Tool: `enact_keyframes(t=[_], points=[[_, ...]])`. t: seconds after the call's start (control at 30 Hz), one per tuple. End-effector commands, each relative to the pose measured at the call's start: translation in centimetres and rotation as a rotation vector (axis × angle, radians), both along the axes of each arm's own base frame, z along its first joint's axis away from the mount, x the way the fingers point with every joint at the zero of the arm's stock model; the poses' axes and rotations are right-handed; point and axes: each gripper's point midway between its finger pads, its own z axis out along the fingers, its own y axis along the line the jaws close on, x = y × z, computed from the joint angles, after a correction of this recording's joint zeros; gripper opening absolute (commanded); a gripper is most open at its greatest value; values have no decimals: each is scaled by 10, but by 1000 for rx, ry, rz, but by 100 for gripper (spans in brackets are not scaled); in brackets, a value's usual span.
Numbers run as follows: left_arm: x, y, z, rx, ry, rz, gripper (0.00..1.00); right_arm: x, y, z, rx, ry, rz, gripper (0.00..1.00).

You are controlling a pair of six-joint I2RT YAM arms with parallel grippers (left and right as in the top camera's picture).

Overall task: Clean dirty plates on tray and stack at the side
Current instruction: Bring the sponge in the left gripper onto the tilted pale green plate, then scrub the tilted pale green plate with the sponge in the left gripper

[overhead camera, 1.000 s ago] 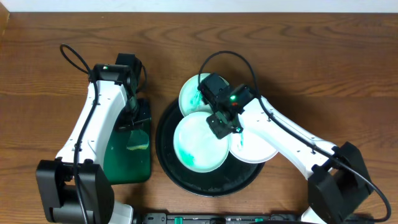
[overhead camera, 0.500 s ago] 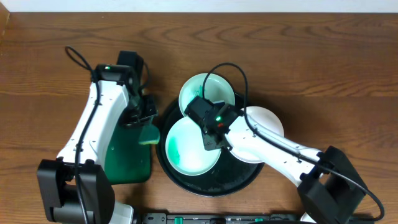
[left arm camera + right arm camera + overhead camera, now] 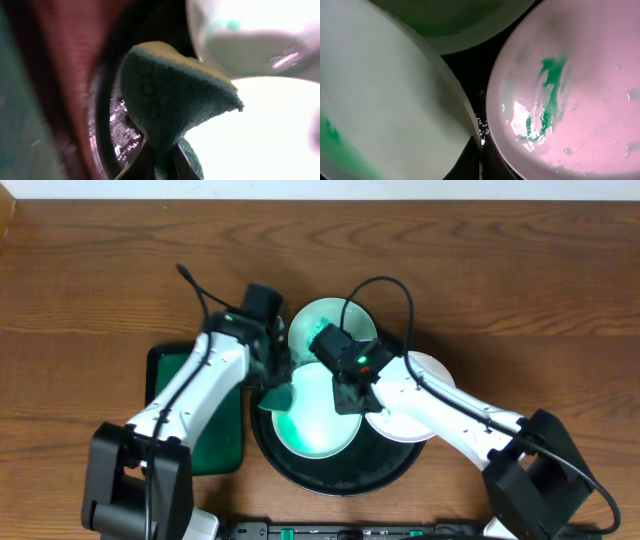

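The round black tray (image 3: 345, 478) holds three plates. The front mint plate (image 3: 312, 425) bears a green smear; my right gripper (image 3: 351, 402) is shut on its right rim, the pinch seen close in the right wrist view (image 3: 480, 162). Behind it sits a second mint plate (image 3: 322, 322), and to the right a white plate (image 3: 415, 420) with a green smear (image 3: 547, 95). My left gripper (image 3: 274, 380) is shut on a green and yellow sponge (image 3: 281, 395), which hangs over the front plate's left edge. In the left wrist view the sponge (image 3: 170, 95) fills the middle.
A rectangular green tray (image 3: 195, 430) with a dark rim lies left of the black tray. Both arms cross over the black tray's upper half. Bare wooden table (image 3: 520, 270) surrounds the trays.
My left arm swung right from the green tray, carrying the sponge to the front plate's left edge. My right gripper shifted slightly down, with the front plate in it.
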Motion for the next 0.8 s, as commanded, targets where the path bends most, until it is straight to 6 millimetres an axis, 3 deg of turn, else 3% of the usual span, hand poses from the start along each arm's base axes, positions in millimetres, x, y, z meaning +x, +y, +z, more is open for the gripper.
enact_keyframes(t=[0.0, 0.27, 0.77], points=[[-15, -10, -6, -17, -30, -62, 7, 2, -3, 3, 20, 9, 14, 1], [-25, -41, -12, -69, -152, -166, 8, 4, 4, 3, 46, 4, 40, 1], [-64, -87, -12, -194, -79, -310, 7, 3, 4, 3, 46, 6, 57, 1]])
